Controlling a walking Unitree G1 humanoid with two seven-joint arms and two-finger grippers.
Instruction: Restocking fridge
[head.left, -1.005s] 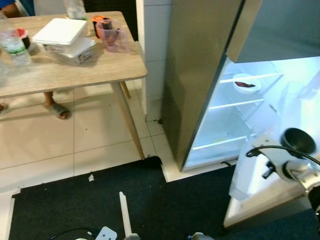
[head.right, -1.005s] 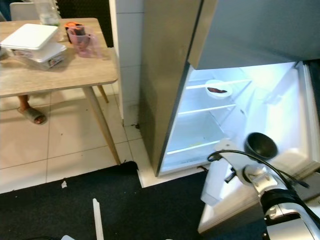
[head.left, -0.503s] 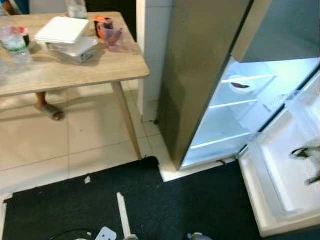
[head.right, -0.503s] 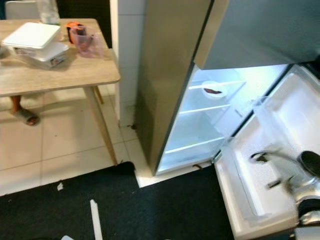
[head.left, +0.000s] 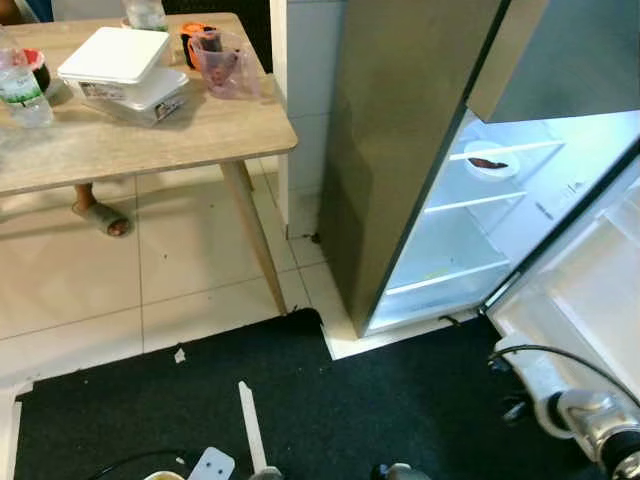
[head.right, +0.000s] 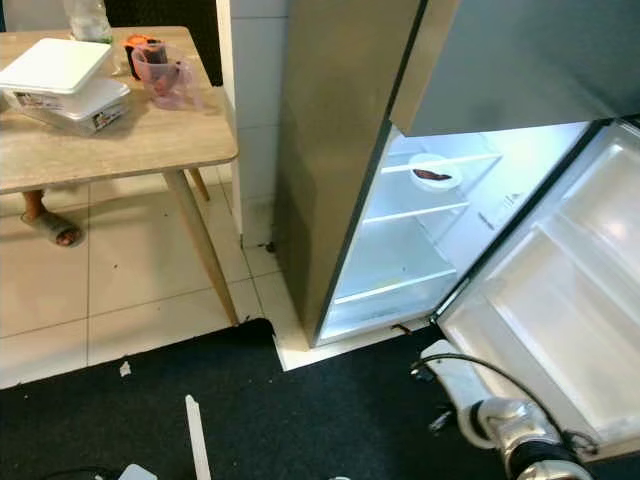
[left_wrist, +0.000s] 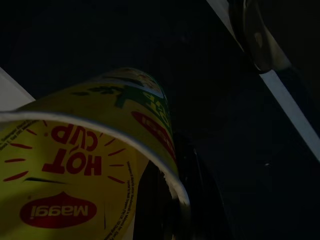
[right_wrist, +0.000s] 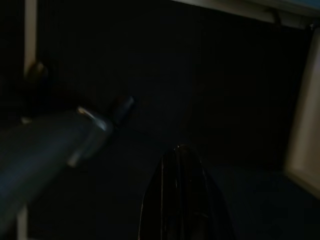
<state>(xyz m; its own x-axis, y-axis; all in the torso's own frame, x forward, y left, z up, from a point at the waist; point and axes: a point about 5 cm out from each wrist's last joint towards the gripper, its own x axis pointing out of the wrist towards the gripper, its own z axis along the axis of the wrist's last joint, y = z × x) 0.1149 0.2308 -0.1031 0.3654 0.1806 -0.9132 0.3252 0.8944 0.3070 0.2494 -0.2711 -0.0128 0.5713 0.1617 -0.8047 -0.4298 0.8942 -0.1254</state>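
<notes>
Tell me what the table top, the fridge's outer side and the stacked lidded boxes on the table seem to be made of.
Light wooden table top: wood or wood-look laminate, matt, with visible grain. Grey fridge side panel: probably brushed or painted metal, with a dull, even sheen. Stacked white lidded boxes: likely plastic; opaque white lids over translucent walls, with printed labels.

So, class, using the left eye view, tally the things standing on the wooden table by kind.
Bottles: 2
Lidded boxes: 2
Pink jug: 1
Orange cup: 1
Small bowl: 1
Total: 7
</notes>
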